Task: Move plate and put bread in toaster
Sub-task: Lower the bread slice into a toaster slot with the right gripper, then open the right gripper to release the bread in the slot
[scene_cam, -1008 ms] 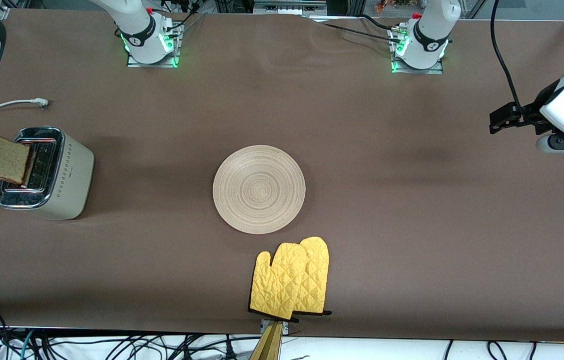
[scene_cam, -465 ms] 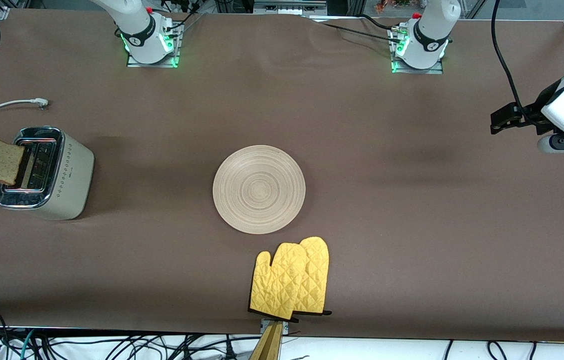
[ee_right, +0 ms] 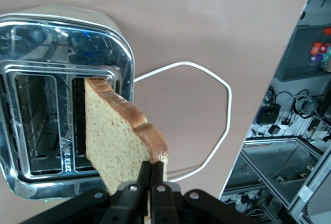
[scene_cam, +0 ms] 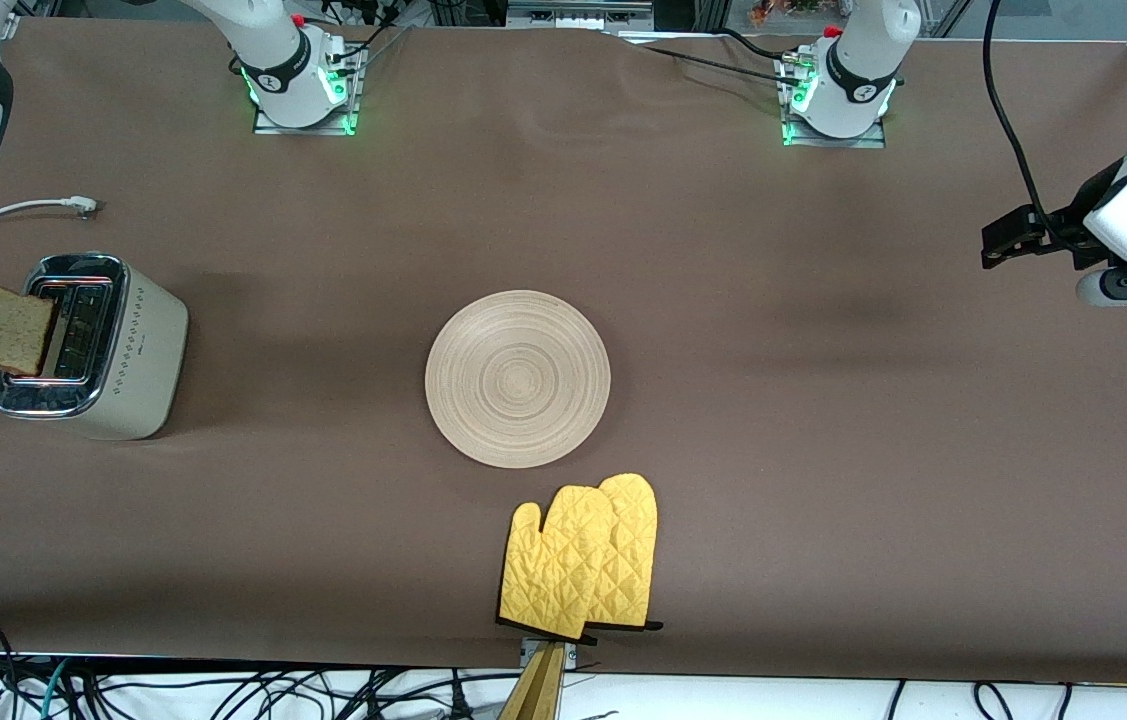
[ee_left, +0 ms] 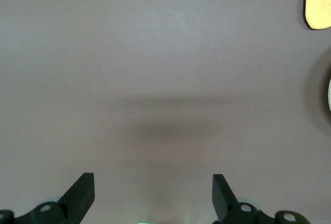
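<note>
A: At the right arm's end of the table, the right gripper is clamped on the crust edge of the bread, holding the slice on edge in the air over the toaster. The slice's leading corner sits above one slot; it is not yet in.

B: Cord?

A: White cord loops on the cloth beside the toaster.

B: Plate?

A: The plate lies flat mid-table, well apart from both grippers. Yellow oven mitts lie just nearer the front camera than it.

B: Left side?

A: The left gripper waits over bare cloth at its own end, fingers spread wide, holding nothing.
</note>
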`<act>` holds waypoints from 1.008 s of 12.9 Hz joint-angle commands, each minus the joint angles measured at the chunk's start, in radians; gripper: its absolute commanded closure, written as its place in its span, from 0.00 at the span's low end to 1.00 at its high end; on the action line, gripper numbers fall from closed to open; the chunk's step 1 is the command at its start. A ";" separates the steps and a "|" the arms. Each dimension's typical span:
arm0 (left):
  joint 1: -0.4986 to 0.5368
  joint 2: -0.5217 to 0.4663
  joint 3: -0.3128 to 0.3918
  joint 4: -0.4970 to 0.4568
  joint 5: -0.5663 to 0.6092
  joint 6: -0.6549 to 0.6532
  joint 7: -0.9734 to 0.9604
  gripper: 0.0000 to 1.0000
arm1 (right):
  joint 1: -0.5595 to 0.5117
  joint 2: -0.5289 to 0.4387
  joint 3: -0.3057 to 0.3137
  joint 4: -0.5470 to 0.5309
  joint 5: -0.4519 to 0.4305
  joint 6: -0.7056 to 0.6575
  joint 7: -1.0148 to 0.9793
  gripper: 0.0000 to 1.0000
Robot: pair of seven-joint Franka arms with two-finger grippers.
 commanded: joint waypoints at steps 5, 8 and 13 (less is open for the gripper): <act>0.001 0.007 -0.001 0.023 0.015 -0.003 0.000 0.00 | -0.002 0.050 0.010 0.010 0.102 0.018 -0.002 1.00; 0.001 0.007 -0.001 0.023 0.015 -0.003 0.000 0.00 | 0.001 0.090 0.010 0.010 0.186 0.031 0.000 1.00; 0.001 0.007 -0.001 0.023 0.015 -0.003 0.000 0.00 | 0.001 0.134 0.018 0.008 0.248 0.068 0.001 0.89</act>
